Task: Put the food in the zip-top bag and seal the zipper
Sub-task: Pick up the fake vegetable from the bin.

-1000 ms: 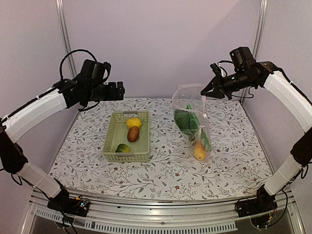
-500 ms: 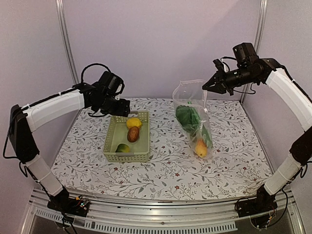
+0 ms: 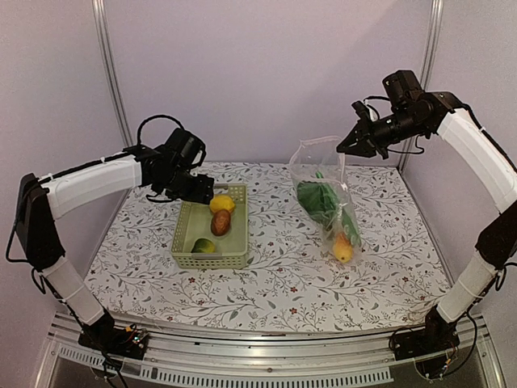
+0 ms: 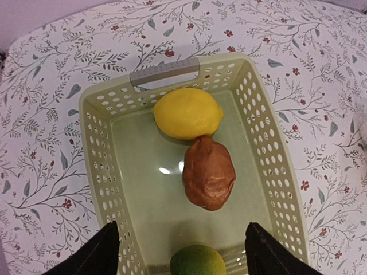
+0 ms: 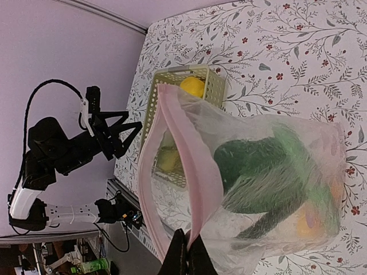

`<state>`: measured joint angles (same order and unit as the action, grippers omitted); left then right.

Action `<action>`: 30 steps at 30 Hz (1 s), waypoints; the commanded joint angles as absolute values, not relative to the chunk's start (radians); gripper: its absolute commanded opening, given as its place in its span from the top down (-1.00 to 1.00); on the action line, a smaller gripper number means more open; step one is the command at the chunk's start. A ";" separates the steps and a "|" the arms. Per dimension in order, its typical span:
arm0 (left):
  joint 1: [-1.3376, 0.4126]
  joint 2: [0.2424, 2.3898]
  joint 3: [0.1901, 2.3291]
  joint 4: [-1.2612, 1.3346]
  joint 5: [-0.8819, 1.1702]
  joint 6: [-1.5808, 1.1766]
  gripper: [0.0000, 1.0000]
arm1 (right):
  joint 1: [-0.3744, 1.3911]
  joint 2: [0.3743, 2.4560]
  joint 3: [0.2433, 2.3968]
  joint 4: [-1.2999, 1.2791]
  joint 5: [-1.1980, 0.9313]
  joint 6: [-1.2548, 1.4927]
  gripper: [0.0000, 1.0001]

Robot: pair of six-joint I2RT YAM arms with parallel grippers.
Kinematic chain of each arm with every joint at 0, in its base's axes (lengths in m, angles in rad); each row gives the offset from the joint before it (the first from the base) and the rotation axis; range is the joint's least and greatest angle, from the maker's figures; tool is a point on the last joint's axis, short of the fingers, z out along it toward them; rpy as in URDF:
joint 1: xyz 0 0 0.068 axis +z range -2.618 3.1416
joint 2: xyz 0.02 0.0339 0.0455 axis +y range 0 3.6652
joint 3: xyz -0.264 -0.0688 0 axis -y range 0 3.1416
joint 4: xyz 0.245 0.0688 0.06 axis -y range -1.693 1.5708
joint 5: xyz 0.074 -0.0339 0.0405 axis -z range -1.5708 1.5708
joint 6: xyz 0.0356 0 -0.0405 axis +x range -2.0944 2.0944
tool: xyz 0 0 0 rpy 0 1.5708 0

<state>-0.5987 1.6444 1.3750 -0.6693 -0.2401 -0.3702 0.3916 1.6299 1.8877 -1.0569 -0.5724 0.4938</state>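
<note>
The clear zip-top bag (image 3: 327, 202) hangs from my right gripper (image 3: 346, 149), its lower end resting on the table. Inside it are the leafy green (image 3: 317, 200), a long green piece and the orange-yellow piece (image 3: 343, 249). In the right wrist view my right gripper (image 5: 186, 252) is shut on the pink zipper (image 5: 192, 172), and the bag's mouth gapes open. My left gripper (image 3: 202, 187) is open above the far end of the green basket (image 3: 182, 234). Below my left gripper (image 4: 183, 252) lie a lemon (image 4: 188, 113), a reddish-brown piece (image 4: 209, 172) and a green round piece (image 4: 198, 262).
The basket stands left of the table's middle on the flowered cloth, and the bag is to its right. Metal posts (image 3: 111, 73) rise at the back corners against the purple wall. The table's front edge has a metal rail (image 3: 258, 356).
My left arm has swung in from high on the left and come down over the basket's far end. My right gripper has shifted slightly and the bag's lower end has slid right.
</note>
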 commanded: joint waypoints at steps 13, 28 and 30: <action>-0.589 1.718 1.432 -0.679 -0.273 -0.389 -0.51 | 0.377 1.657 1.907 -1.034 -0.679 0.441 1.00; -0.590 2.015 1.664 -0.872 -0.129 -0.423 -0.54 | 0.367 1.597 1.809 -0.974 -0.708 0.446 1.00; -0.590 2.060 1.694 -0.897 -0.138 -0.418 -0.62 | 0.368 1.578 1.783 -0.957 -0.692 0.439 1.00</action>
<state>-0.5987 1.9820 1.6379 -0.7849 -0.1612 -0.4068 0.3725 1.6402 1.8278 -1.0042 -0.6899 0.4362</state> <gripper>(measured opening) 0.781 0.005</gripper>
